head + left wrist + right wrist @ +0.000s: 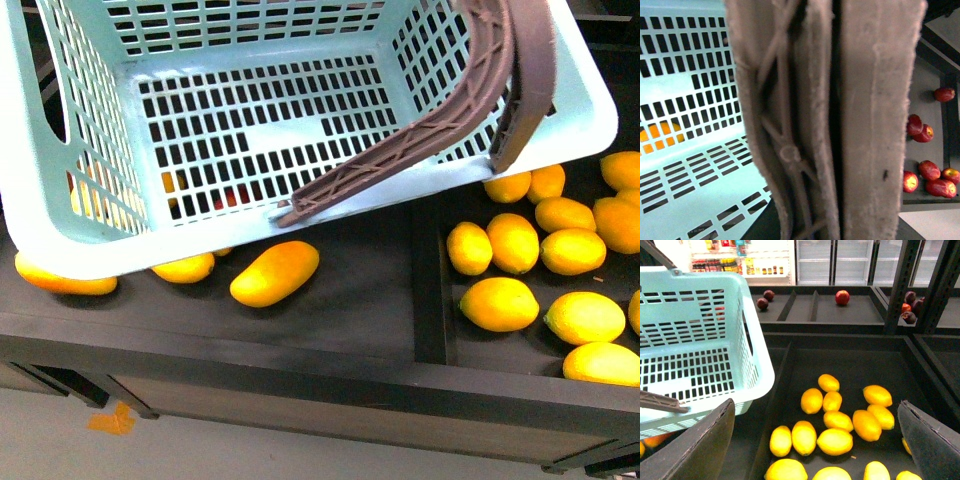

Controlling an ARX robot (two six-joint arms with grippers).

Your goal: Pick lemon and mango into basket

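Many lemons (835,441) lie beside basket (757,365); our right gripper (816,404) jaws apart; left gripper (837,120) jaws, we cannot tell.

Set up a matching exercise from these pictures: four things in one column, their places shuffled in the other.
Things
1. brown ribbed swing handle
2. long yellow-orange mango
3. plump yellow oval lemons
4. round red apple

Places
A. right-hand compartment in the front view
B. alone in a far shelf section, right wrist view
C. raised over the light teal slotted plastic basket
D. by that basket's near rim, left compartment

Pairs: 1-C, 2-D, 3-A, 4-B
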